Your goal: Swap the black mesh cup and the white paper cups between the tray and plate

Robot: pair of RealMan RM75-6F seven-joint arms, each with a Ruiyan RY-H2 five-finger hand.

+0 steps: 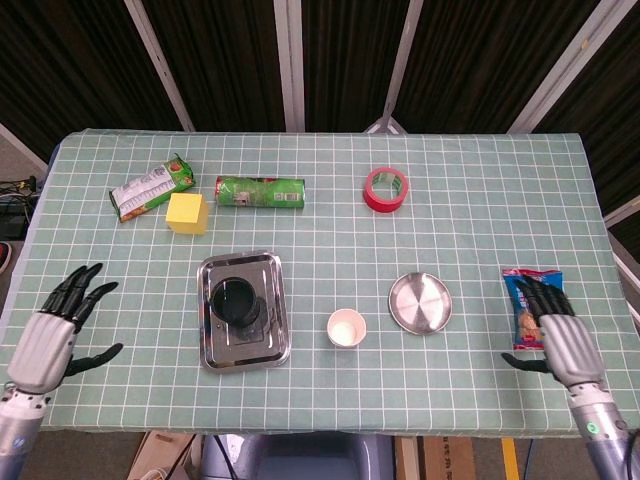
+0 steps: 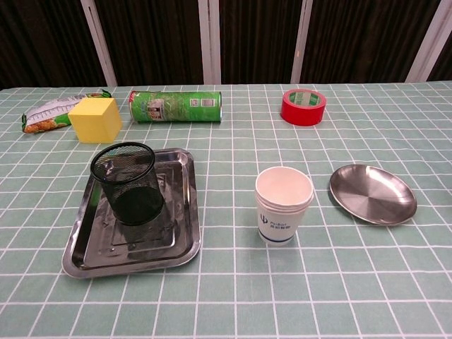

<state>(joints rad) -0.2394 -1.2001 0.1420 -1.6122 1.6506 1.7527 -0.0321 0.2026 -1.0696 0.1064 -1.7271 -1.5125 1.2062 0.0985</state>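
The black mesh cup (image 1: pixel 235 300) (image 2: pixel 130 183) stands upright in the steel tray (image 1: pixel 274 340) (image 2: pixel 180 244). A stack of white paper cups (image 1: pixel 347 328) (image 2: pixel 283 205) sits on the tablecloth between the tray and the round steel plate (image 1: pixel 419 302) (image 2: pixel 372 193), which holds nothing. My left hand (image 1: pixel 55 330) hovers at the table's left front edge, fingers spread, holding nothing. My right hand (image 1: pixel 560 335) is at the right front edge, fingers spread and empty, beside a snack bag. Neither hand shows in the chest view.
A blue snack bag (image 1: pixel 527 290) lies partly under my right hand. At the back are a red tape roll (image 1: pixel 386 189) (image 2: pixel 304 106), a green chip can (image 1: pixel 260 191) (image 2: pixel 175 106), a yellow block (image 1: pixel 187 213) (image 2: pixel 95 119) and a snack packet (image 1: pixel 148 187) (image 2: pixel 44 114).
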